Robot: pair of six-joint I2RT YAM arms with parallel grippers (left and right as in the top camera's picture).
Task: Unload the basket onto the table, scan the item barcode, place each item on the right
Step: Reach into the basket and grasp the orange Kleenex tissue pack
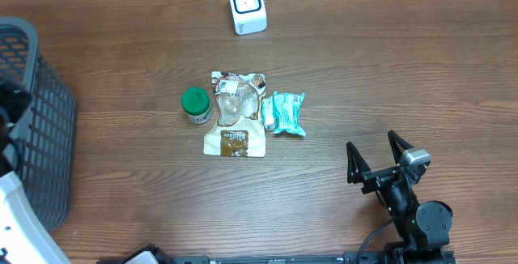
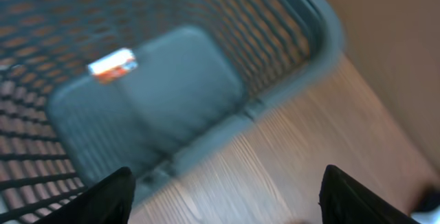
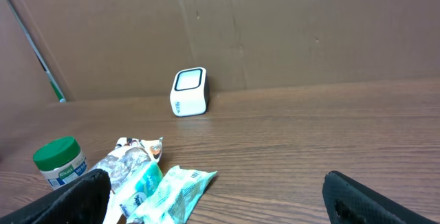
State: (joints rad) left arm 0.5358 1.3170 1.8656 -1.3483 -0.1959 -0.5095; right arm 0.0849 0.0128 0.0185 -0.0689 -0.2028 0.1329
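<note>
Much blurred from the left wrist: grey plastic mesh basket [image 2: 320, 19], small white-and-orange thing [image 2: 112, 64] inside, unreadable. Left claw [image 2: 230, 193] spread, empty, over basket rim. Right claw [image 1: 370, 139] spread wide, empty, apart from green-lidded jar [image 1: 195, 104], beige pouch [image 1: 235, 122], teal packet [image 1: 287, 112] mid-bench [image 1: 405, 70]; white scanner box [image 1: 247, 5] at far edge.

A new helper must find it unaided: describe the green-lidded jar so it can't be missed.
On the wooden table, start at the white scanner at the far edge; a small cluster of goods lies in front of it, mid-table. The jar stands at the cluster's left end, beside a beige pouch. It alone is round and green-capped; its neighbours are flat, soft packets.
</note>
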